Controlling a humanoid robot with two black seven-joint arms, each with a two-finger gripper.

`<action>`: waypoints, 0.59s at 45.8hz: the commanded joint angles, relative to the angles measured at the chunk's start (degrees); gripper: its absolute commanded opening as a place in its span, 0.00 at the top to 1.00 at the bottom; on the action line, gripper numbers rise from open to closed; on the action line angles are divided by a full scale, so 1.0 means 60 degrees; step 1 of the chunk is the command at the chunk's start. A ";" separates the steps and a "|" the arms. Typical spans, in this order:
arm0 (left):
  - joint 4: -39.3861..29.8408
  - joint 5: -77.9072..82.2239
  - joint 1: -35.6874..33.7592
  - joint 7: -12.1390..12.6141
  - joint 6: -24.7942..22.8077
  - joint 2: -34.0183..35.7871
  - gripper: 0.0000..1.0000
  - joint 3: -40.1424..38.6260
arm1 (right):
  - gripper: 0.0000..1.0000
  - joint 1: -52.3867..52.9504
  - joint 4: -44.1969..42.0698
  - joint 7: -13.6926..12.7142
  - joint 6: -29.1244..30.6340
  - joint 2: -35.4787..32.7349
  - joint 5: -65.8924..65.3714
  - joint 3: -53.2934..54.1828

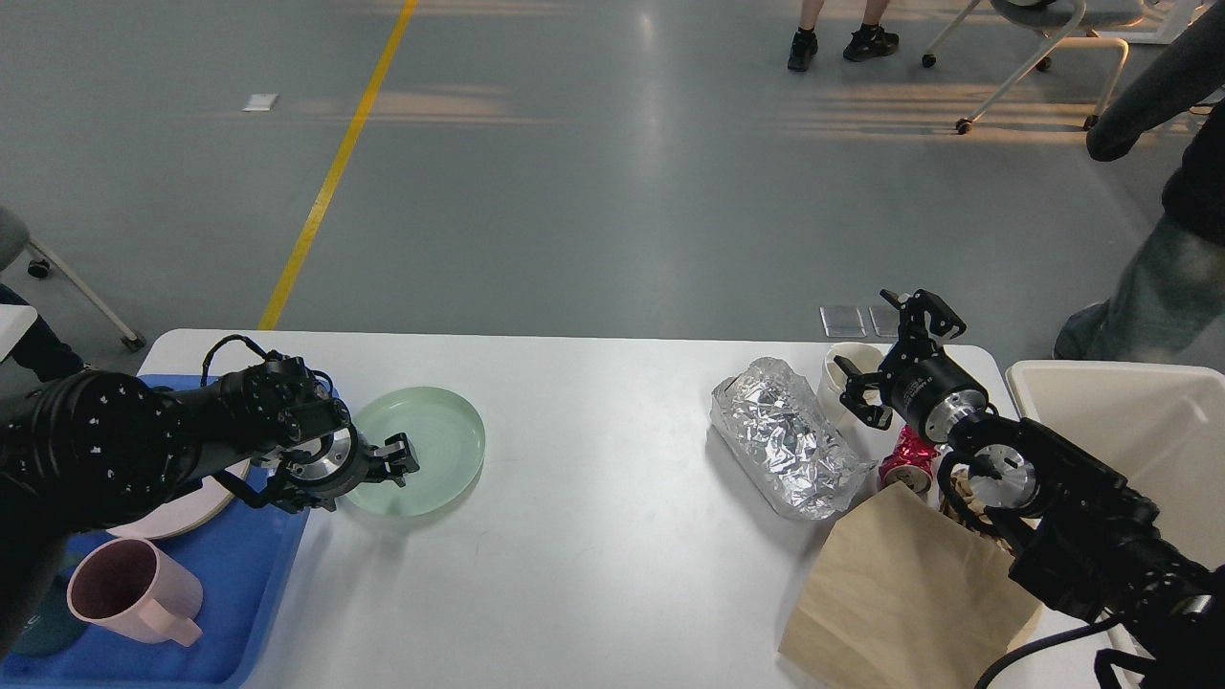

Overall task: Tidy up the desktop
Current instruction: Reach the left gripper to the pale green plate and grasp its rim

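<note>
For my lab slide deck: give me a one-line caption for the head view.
Left end effector at a green plate on the desktop; right end effector open above a paper cup.

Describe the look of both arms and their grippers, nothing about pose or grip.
Both arms are black, built from thick rounded segments. The left arm has small white dots on its bulky casing and a looped black cable near the wrist. Each wrist carries a silver metal ring. The left gripper and right gripper have black angular fingers; a black cable trails below the right arm.

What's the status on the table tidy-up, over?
Left tool on green plate's near rim, grip unclear. Right tool open above paper cup. Table still holds foil tray, paper bag, crushed can.
</note>
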 commanded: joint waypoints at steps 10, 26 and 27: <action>0.0614 0.0001 0.0533 0.0008 0.0001 0.0003 0.19 -0.0531 | 0.00 0.0000 0.0000 0.0000 0.0000 0.0000 -0.0003 0.0000; 0.0732 0.0015 0.0797 0.0037 -0.0131 -0.0070 0.42 -0.0869 | 0.00 0.0000 0.0015 0.0000 0.0000 0.0000 -0.0003 0.0000; 0.0732 0.0015 0.0797 0.0037 -0.0174 -0.0070 0.44 -0.0869 | 0.00 0.0000 0.0000 0.0000 0.0000 0.0000 -0.0003 0.0000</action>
